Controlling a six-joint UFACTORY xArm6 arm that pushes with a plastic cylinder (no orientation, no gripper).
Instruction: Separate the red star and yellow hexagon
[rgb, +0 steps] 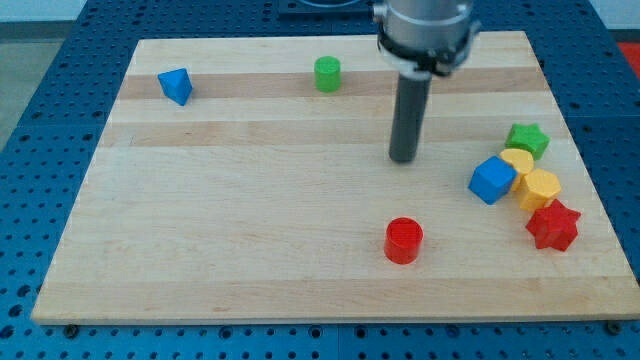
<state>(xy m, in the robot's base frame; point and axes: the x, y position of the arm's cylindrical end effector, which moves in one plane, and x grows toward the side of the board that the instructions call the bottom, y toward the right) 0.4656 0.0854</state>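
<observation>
The red star (553, 226) lies near the board's right edge, low in the view. The yellow hexagon (540, 188) sits just above it and touches it. My tip (403, 158) is on the board to the left of this cluster, well apart from both blocks, roughly a quarter of the board's width away from the hexagon.
A second yellow block (517, 163), a blue cube (492, 180) and a green star (527, 140) crowd around the hexagon. A red cylinder (404, 241) stands below my tip. A green cylinder (327, 74) and a blue block (175, 86) lie near the top. The wooden board (250, 230) ends close to the star.
</observation>
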